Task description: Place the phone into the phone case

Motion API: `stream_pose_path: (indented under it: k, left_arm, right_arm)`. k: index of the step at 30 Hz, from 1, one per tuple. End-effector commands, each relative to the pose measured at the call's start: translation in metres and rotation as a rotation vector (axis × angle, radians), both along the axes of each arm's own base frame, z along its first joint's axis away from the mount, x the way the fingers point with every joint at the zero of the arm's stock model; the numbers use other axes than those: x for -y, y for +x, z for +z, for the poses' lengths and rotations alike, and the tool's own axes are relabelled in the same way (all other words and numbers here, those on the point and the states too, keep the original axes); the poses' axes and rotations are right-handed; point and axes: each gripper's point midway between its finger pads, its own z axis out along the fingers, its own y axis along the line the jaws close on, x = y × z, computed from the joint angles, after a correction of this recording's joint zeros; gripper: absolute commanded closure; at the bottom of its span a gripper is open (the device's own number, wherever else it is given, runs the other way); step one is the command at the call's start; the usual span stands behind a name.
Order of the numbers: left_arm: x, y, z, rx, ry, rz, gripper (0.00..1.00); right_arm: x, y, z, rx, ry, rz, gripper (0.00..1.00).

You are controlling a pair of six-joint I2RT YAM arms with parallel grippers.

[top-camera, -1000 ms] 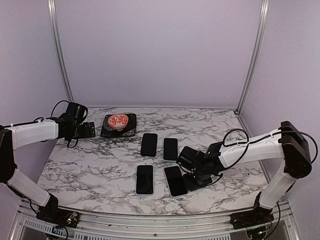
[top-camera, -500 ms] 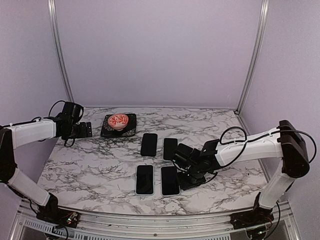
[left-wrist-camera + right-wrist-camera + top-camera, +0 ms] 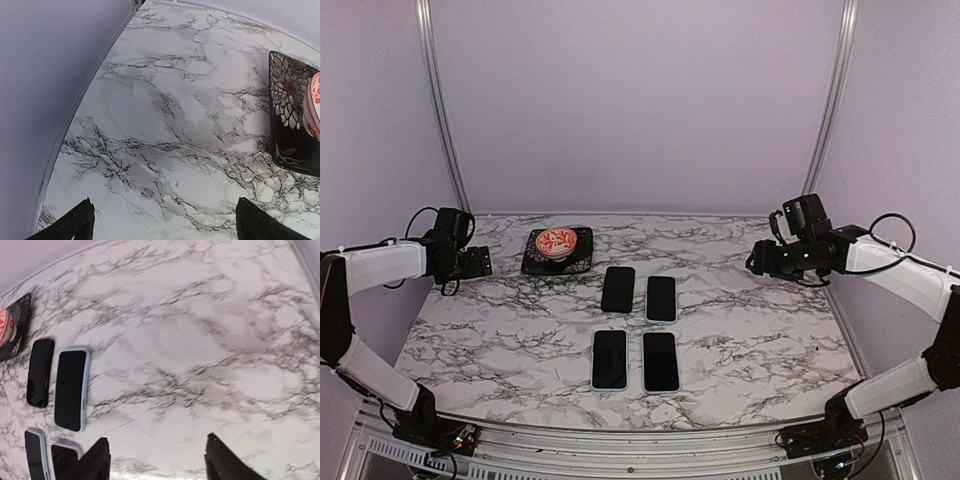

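Four phones lie in two rows mid-table. The back left one [image 3: 617, 288] [image 3: 40, 372] is plain black with no rim showing. The back right phone [image 3: 661, 298] [image 3: 71, 390] and the front left phone [image 3: 609, 359] sit in light blue cases. Beside it, the front right phone [image 3: 660, 361] [image 3: 64, 456] lies straight in a pale lavender case. My right gripper [image 3: 758, 262] [image 3: 160, 460] hangs open and empty over bare marble at the right, far from the phones. At the far left my left gripper [image 3: 480, 262] [image 3: 165, 227] is open wide, holding nothing.
A black patterned tray [image 3: 535, 264] [image 3: 292, 125] with a red-and-white bowl [image 3: 557, 242] [image 3: 314, 102] stands at the back left, just right of the left gripper. Metal frame posts [image 3: 440, 110] and purple walls close in the table's sides.
The right arm straightened the front right phone, then lifted off it and swung back to the right, its jaws widening. The left arm drew slightly further left.
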Motion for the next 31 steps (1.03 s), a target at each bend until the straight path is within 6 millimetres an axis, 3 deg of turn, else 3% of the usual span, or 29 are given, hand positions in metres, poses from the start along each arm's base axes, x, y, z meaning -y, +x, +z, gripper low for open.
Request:
stream_pose_path:
  k: [1,4,6,12,13,17,21,31]
  left_arm:
    - [0.001,0.003,0.009,0.053,0.009,-0.029,0.01]
    - [0.003,0.004,0.018,0.11,0.001,-0.049,0.01]
    - [0.005,0.003,0.023,0.147,-0.003,-0.061,0.01]
    - [0.012,0.003,0.041,0.264,-0.03,-0.108,0.01]
    - [0.013,0.002,0.044,0.285,-0.033,-0.115,0.01]
    - [0.016,0.0,0.054,0.353,-0.043,-0.133,0.01]
    - [0.015,-0.001,0.06,0.384,-0.043,-0.133,0.01]
    - [0.014,-0.001,0.053,0.382,-0.034,-0.134,0.01]
  right_arm:
    - [0.085,0.033,0.018,0.148,-0.088,-0.13,0.24]
    - [0.125,0.045,0.031,0.242,-0.105,-0.222,0.1]
    - [0.143,0.048,0.038,0.288,-0.116,-0.26,0.07]
    - [0.154,0.046,0.053,0.437,-0.135,-0.292,0.01]
    - [0.164,0.045,0.053,0.456,-0.139,-0.319,0.01]
    - [0.16,0.046,0.054,0.513,-0.119,-0.296,0.01]
    - [0.137,0.042,0.057,0.551,-0.051,-0.178,0.01]
    - [0.143,0.03,0.065,0.633,-0.003,-0.253,0.02]
